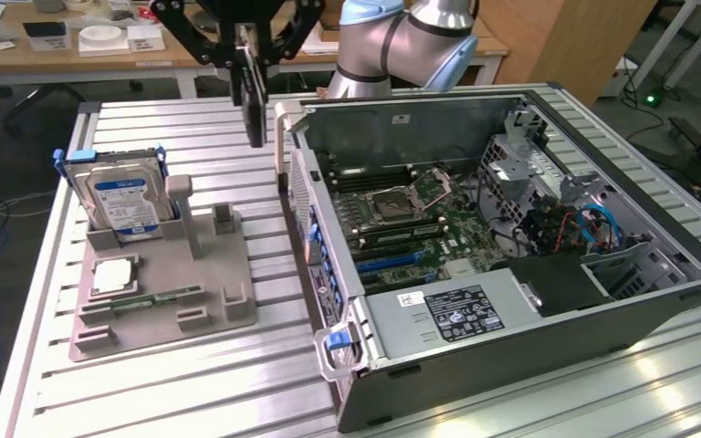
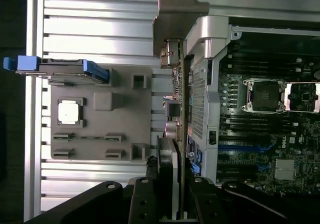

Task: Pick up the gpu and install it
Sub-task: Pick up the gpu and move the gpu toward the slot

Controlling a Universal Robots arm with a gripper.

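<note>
At the top of the exterior view I see my black linkage gripper (image 1: 249,57), its fingers clamped on the gpu (image 1: 253,105), a thin flat dark card hanging upright and edge-on in the air. The card sits above the slatted aluminium table (image 1: 143,392), between the grey plastic fixture tray (image 1: 193,265) and the open black-and-silver computer case (image 1: 546,347). 1 silver hard drive with a blue-white label (image 1: 121,203) stands upright in the tray.
</note>
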